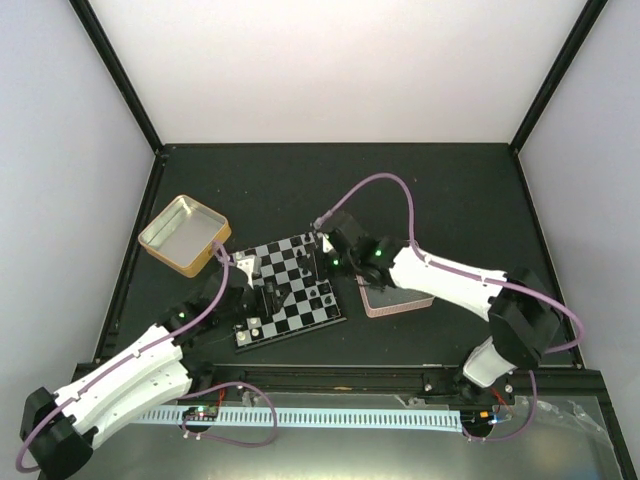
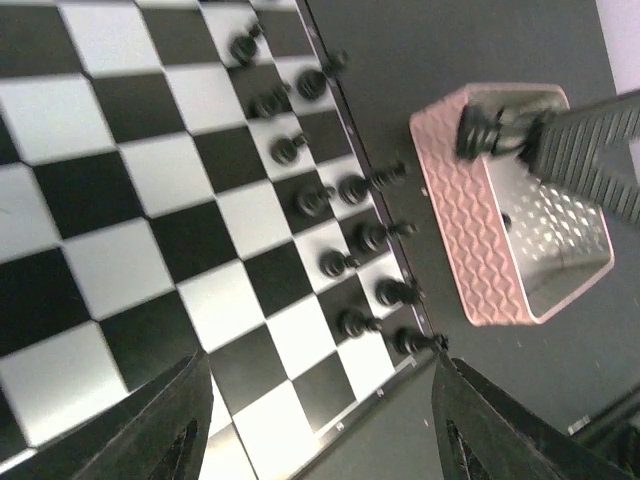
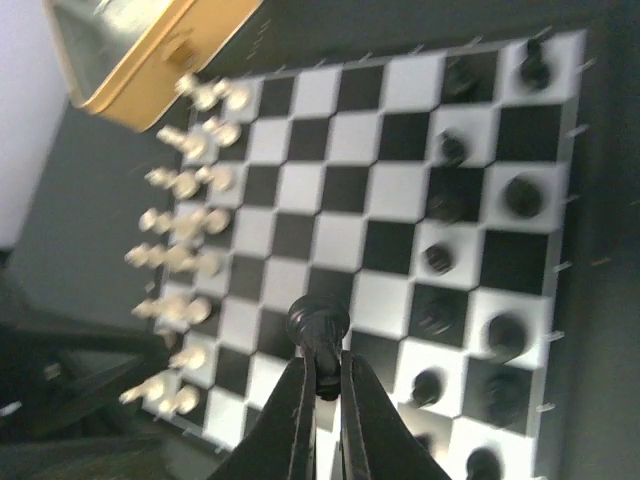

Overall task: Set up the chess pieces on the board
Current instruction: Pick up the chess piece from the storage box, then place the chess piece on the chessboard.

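Observation:
The board (image 1: 290,290) lies mid-table, black and pale checks. In the right wrist view the board (image 3: 380,190) has cream-white pieces (image 3: 185,225) in rows along its left edge and black pieces (image 3: 450,255) on its right squares. My right gripper (image 3: 322,375) is shut on a black piece (image 3: 318,322) and holds it above the board; it hangs in from the board's far right corner (image 1: 320,248). My left gripper (image 2: 320,430) is open and empty at the board's left side, beside cream-white pieces; it also shows in the top view (image 1: 265,295).
A gold square tin (image 1: 185,235) stands off the board's far left corner, also in the right wrist view (image 3: 150,60). A pink-rimmed tin (image 1: 395,298) sits right of the board under the right arm, also in the left wrist view (image 2: 480,240).

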{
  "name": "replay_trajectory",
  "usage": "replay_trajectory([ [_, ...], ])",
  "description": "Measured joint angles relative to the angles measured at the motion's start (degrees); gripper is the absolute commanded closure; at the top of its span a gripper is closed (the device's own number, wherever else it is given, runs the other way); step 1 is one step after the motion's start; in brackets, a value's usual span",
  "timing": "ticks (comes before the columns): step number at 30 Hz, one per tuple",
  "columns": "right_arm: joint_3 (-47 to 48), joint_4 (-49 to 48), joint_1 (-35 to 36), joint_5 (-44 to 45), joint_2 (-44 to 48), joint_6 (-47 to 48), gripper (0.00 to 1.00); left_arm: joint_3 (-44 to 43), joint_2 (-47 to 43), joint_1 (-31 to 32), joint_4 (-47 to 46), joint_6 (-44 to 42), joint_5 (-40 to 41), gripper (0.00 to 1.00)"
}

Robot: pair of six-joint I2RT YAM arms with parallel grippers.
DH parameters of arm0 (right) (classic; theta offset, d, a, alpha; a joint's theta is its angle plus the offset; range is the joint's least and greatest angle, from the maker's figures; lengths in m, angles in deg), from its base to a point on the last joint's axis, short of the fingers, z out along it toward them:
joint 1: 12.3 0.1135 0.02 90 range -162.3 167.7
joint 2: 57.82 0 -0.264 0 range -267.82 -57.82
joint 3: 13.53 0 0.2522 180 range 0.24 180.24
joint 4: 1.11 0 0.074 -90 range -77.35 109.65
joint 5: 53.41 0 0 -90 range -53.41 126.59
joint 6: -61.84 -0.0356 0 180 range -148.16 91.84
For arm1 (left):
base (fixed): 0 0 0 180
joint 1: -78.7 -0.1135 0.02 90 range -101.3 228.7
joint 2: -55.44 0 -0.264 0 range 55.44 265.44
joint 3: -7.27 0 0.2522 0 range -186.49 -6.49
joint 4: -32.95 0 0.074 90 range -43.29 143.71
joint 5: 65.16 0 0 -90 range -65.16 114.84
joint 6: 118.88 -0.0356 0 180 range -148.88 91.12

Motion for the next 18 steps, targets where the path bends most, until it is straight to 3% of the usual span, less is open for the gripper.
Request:
replay_trajectory([
  [10, 20.9, 18.4, -4.9, 15.0, -14.9, 6.8, 0.97, -2.9, -0.2, -3.2, 3.1, -2.8, 11.7, 0.38],
  [18, 33.4, 26.8, -5.0, 16.7, -26.5, 10.3, 0.97, -2.9, 1.9, -5.3, 2.6, -5.2, 12.5, 0.37],
])
